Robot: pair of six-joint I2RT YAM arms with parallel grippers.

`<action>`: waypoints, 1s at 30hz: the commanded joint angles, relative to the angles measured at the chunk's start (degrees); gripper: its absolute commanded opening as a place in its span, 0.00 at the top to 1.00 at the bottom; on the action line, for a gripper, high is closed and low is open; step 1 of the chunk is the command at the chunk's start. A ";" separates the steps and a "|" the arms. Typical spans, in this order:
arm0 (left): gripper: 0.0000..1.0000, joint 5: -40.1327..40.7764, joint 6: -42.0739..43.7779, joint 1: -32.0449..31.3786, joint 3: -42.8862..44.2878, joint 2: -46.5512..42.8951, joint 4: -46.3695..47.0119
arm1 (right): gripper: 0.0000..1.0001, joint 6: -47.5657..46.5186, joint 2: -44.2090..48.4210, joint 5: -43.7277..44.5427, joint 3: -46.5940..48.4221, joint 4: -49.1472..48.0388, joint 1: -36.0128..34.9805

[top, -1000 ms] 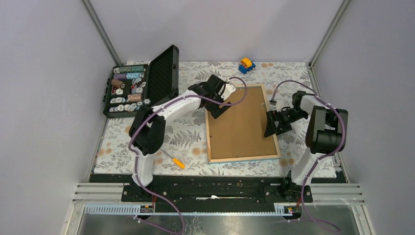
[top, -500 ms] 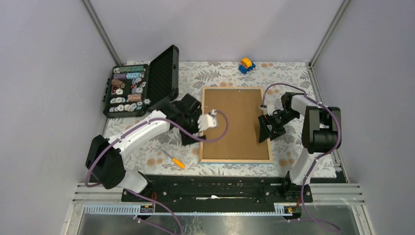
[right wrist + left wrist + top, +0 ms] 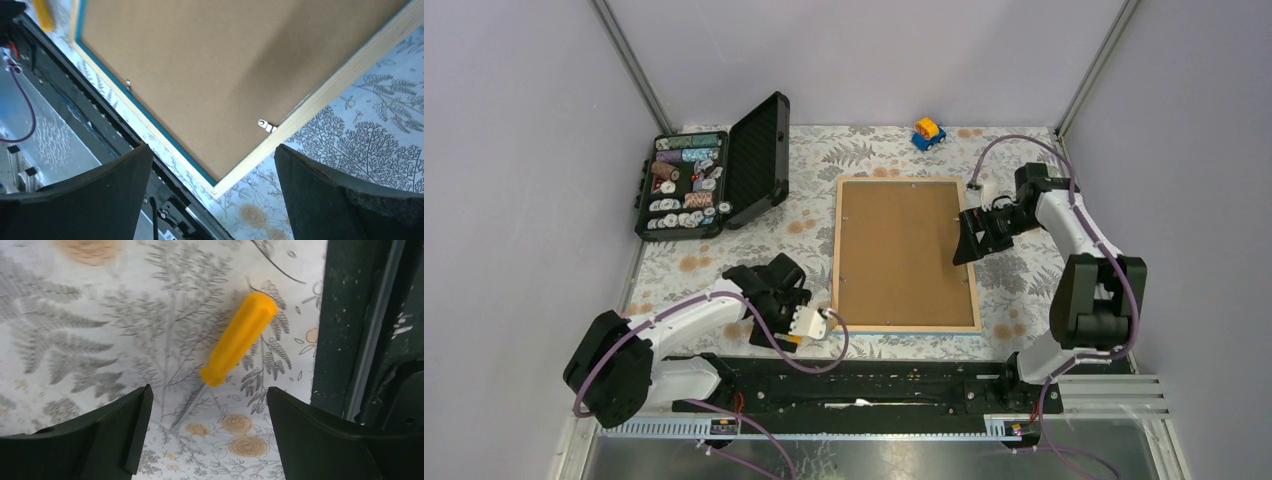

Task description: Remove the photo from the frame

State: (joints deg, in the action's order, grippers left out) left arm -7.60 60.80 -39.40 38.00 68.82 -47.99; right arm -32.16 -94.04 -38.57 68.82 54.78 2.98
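hovering low over the floral table cloth (image 3: 724, 255), the left gripper (image 3: 206, 440) has its jaws spread wide, with an orange-handled screwdriver (image 3: 235, 342) lying between them, not touched. half a second ago this gripper was at the frame's left edge; it has now pulled back to about 7 o'clock of the frame, close to the black base rail (image 3: 874, 370). the right gripper (image 3: 965, 247) is also spread and holds nothing; it stands over the frame's right edge at 3 o'clock, a little farther up than before. the frame (image 3: 907, 252) lies flat and face down in the same place, brown backing up, with small metal tabs (image 3: 266, 125) along its inner rim. the photo is not visible.

at 10 o'clock of the frame an open black case (image 3: 746, 170) holds rows of poker chips (image 3: 682, 185). a small toy car (image 3: 928, 132) sits at 12 o'clock. no writing can be read.
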 commanded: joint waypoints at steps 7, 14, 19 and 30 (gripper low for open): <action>0.19 -8.73 12.07 2.24 -6.20 0.12 6.88 | 0.00 7.72 6.24 -11.70 1.05 -5.39 -0.35; 0.46 -12.12 9.76 2.24 -8.62 -0.03 10.17 | 0.00 9.16 6.70 -19.17 1.12 -6.00 -0.35; 0.74 -13.75 2.50 2.26 -5.60 3.10 12.30 | 0.00 10.99 5.82 -20.83 1.96 -6.56 -0.69; 1.00 -30.64 -26.81 2.24 14.13 -4.04 8.24 | 0.00 19.42 7.31 -27.12 1.13 -13.16 -6.28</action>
State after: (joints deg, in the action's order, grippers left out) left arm -25.76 51.75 -37.12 41.34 67.57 -43.90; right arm -17.50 -88.86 -61.04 68.84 45.23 0.62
